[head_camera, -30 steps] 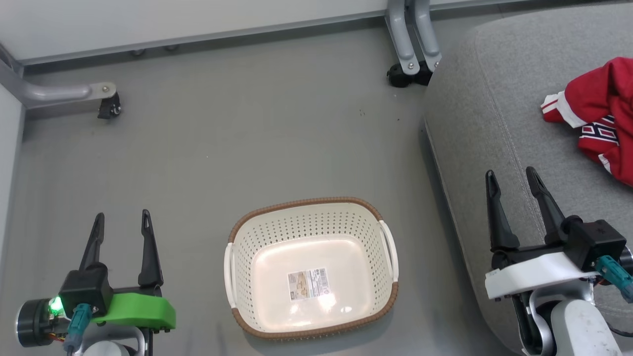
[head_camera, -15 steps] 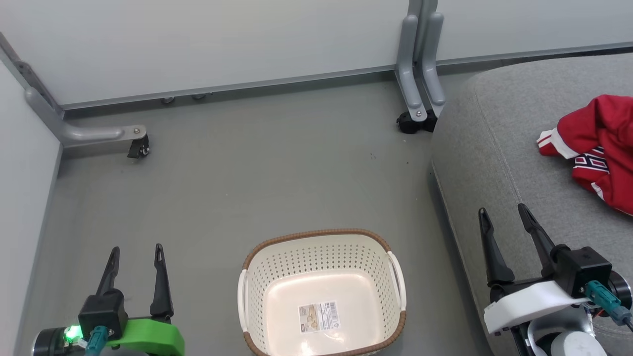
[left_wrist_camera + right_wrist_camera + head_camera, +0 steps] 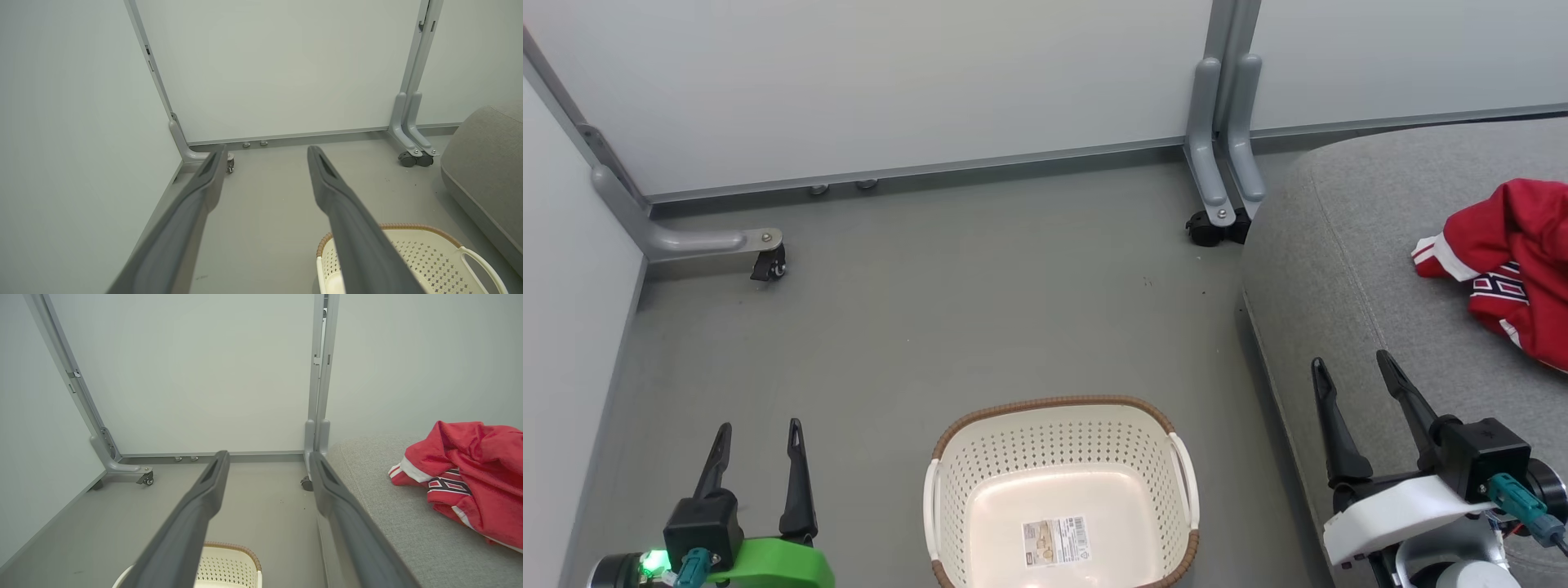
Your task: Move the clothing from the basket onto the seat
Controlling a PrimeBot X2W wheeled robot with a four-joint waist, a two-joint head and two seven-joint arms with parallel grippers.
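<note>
View tilted upward; clothing [image 3: 1515, 265] lies beyond right claw [image 3: 1348, 359], apart.

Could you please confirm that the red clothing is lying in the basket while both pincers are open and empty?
Not quite: the red clothing lies on the grey seat, not in the basket, which holds just a paper label, as the head view shows. Both the left pincer and the right pincer are indeed open and empty.
</note>
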